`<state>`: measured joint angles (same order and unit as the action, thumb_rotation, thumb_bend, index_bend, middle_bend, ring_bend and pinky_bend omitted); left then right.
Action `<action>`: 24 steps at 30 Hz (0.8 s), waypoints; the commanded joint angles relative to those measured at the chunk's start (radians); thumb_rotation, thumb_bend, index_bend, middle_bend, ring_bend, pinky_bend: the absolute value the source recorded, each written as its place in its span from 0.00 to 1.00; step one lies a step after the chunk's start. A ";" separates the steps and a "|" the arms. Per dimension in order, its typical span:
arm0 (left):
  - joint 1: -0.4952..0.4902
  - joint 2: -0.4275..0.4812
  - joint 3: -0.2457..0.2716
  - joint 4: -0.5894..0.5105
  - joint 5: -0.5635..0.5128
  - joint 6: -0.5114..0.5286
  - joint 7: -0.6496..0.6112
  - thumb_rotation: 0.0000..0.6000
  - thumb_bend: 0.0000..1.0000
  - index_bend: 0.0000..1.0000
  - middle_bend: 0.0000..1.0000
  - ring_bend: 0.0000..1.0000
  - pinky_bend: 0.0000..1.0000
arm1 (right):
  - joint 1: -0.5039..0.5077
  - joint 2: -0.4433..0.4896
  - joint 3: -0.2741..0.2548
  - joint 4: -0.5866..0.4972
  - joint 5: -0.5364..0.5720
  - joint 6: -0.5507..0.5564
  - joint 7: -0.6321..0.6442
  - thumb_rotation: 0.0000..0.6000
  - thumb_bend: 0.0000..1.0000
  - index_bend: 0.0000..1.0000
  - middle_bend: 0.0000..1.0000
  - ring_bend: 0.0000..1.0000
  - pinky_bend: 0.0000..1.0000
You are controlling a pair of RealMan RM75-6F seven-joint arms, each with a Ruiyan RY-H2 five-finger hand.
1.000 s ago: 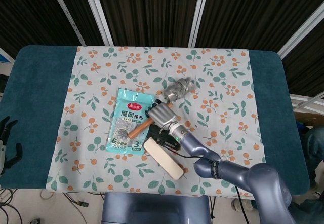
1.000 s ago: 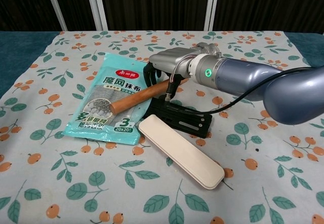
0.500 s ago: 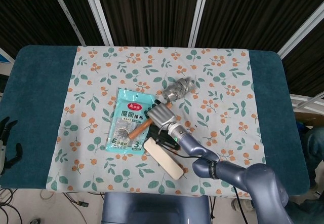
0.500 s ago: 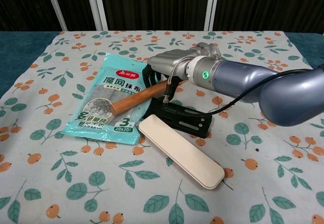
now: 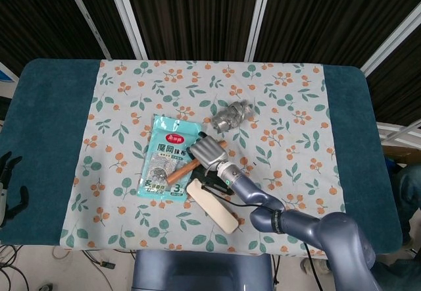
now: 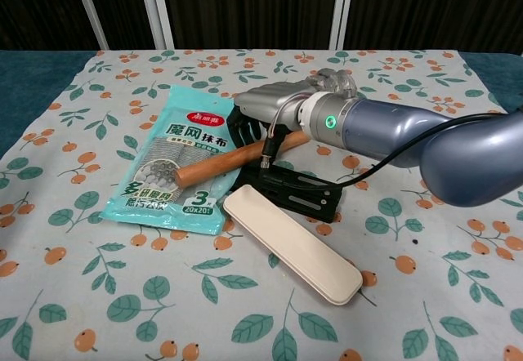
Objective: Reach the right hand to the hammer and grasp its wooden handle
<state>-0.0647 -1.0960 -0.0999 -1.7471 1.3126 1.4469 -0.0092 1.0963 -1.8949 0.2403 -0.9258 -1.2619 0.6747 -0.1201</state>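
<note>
Edging left since 0.5 s ago, right hand [image 6: 260, 109] covers hammer [image 6: 221, 162] handle.

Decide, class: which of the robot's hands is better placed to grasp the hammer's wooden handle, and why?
The right hand. It sits directly over the hammer's wooden handle at mid-table, fingers reaching down around it. The left hand hovers over the table's far left edge.

right hand [image 6: 265, 108] covers hammer [image 6: 221, 161] handle middle; grip contact unclear. No hammer head visible. Left hand [image 5: 8, 185] cut by frame edge.
</note>
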 commanded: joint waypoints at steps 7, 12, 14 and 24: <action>0.001 -0.001 0.000 -0.002 0.000 0.002 0.004 1.00 0.58 0.11 0.00 0.02 0.03 | -0.022 0.065 0.012 -0.066 -0.011 0.037 0.035 1.00 0.38 0.54 0.51 0.41 0.16; 0.002 0.000 0.001 -0.004 0.000 0.002 0.005 1.00 0.58 0.11 0.00 0.02 0.03 | -0.037 0.116 0.007 -0.119 -0.004 0.047 0.003 1.00 0.39 0.54 0.51 0.41 0.16; 0.002 0.000 0.001 -0.005 0.001 0.002 0.004 1.00 0.58 0.11 0.00 0.02 0.03 | -0.042 0.137 0.008 -0.141 0.000 0.055 -0.014 1.00 0.39 0.55 0.51 0.42 0.16; 0.003 0.002 0.002 -0.008 0.002 0.003 0.003 1.00 0.57 0.11 0.00 0.02 0.03 | -0.096 0.317 0.057 -0.368 0.017 0.166 -0.070 1.00 0.40 0.55 0.52 0.42 0.16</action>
<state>-0.0618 -1.0943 -0.0980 -1.7550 1.3150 1.4494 -0.0065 1.0185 -1.6246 0.2803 -1.2440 -1.2485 0.8078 -0.1734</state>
